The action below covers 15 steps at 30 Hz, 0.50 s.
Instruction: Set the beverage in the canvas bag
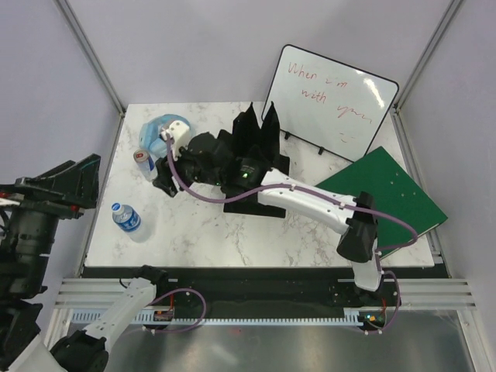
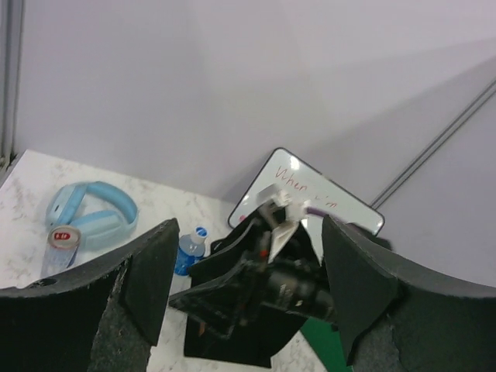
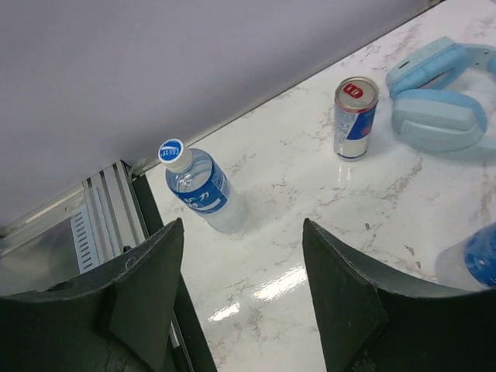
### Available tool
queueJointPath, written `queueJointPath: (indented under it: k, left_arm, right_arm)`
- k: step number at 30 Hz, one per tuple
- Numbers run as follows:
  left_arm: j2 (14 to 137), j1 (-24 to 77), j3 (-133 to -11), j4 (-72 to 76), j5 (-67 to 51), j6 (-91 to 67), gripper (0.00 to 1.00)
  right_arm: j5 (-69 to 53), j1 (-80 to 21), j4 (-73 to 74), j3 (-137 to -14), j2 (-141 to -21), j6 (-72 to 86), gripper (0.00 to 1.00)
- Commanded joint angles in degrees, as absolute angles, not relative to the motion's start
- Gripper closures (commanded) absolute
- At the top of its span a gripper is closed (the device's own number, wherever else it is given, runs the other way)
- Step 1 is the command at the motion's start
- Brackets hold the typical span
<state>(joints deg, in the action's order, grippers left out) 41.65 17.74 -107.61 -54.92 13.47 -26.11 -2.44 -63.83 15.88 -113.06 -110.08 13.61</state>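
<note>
The black canvas bag (image 1: 252,143) stands at the middle back of the table, also in the left wrist view (image 2: 232,325). A water bottle with a blue label (image 1: 128,221) stands near the table's front left edge and also shows in the right wrist view (image 3: 203,190). A second blue bottle (image 2: 188,249) stands beside the bag and shows at the right wrist view's edge (image 3: 474,263). A red-and-blue can (image 1: 145,163) stands near it. My right gripper (image 1: 164,184) is open and empty over the table left of the bag (image 3: 242,232). My left gripper (image 1: 85,186) is open, empty and raised off the left edge (image 2: 248,232).
Light blue headphones (image 1: 159,132) lie at the back left by the can (image 3: 353,116). A whiteboard (image 1: 333,101) leans at the back right. A green board (image 1: 391,198) lies on the right. My right arm (image 1: 310,203) crosses in front of the bag.
</note>
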Motion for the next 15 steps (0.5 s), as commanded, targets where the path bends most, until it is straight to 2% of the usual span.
queueJointPath:
  k: [1,8,15]
  left_arm:
    - [39.91,17.67,-107.05,-50.72,9.93,-28.83,0.20]
    - [36.39,17.67,-102.76,-49.66,11.78,-29.62,0.21]
    - [34.46,17.58,-98.97,-48.87,12.83,-29.89,0.20]
  right_arm:
    - [-1.67,-66.79,7.66,-117.86,-115.64,10.38,0.30]
    - [-7.91,-70.22,2.20,-121.81,-124.45,6.43,0.32]
    - [-13.79,-71.54,-9.57,-119.98,-129.10,3.96,0.33]
